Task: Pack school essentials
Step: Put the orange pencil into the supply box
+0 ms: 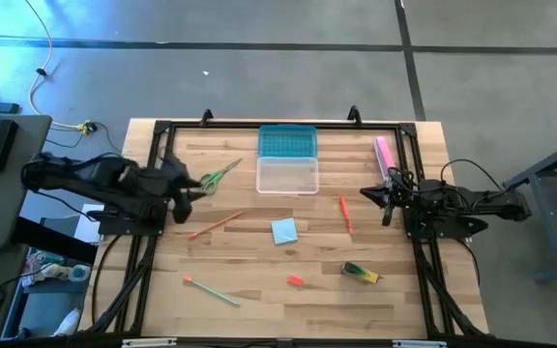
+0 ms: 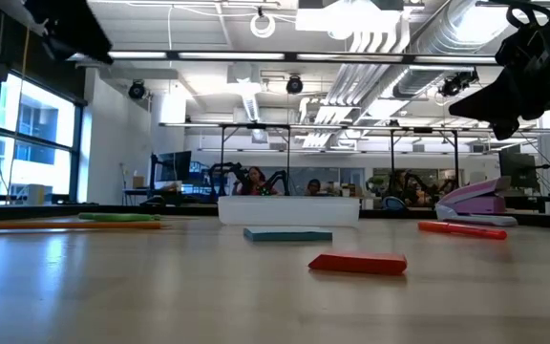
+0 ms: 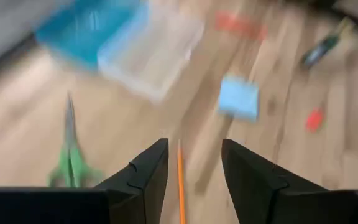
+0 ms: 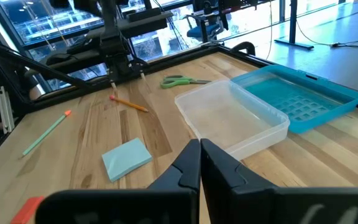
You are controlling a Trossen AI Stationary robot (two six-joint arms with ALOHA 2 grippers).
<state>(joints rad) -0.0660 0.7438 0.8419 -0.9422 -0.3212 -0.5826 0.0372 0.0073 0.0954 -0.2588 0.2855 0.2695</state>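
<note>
High view shows the left gripper [image 1: 184,190] at the left edge of the table [image 1: 259,300], its fingers apart and holding nothing, with the orange pencil [image 1: 215,225] just beyond it, toward the table's middle. The pencil lies diagonally, its long axis running from near the gripper up toward the clear box [image 1: 287,175]. In the left wrist view the pencil [image 3: 181,183] runs lengthwise straight through the gap between the two fingers [image 3: 146,171], so the jaws already straddle its line; closing across that axis looks like the natural grasp, judged from this alignment alone. The green-handled scissors [image 1: 219,177] lie just beside the same gripper, toward the far edge, and are also within the left arm's side. The right gripper [image 1: 388,196] waits at the right edge with fingers together, empty, well apart from the pencil, so the left arm is clearly nearer. The box stands open mid-table at the far side, empty, its blue lid [image 1: 287,141] folded back behind it. Nothing is packed yet.
</note>
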